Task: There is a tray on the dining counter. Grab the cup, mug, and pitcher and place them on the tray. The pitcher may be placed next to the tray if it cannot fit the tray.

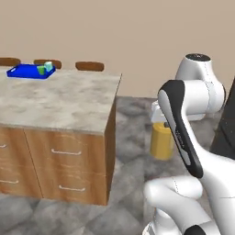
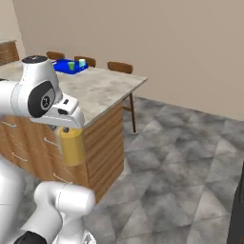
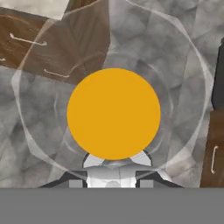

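While the fingers (image 3: 113, 168) are clamping the tall clear glass pitcher of orange liquid (image 2: 72, 145) above the floor, it is hanging upright. The green cup (image 1: 41, 69) and teal mug (image 1: 48, 66) are sitting on the bright blue tray (image 1: 20, 72) on the marble counter (image 1: 69, 101).

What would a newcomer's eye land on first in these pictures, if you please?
Probably the tall clear glass pitcher of orange liquid, hanging in the end effector above the grey floor, beside the marble-look dining counter. Next, the flat bright blue tray at the counter's far end, with the green cup and teal mug on it.
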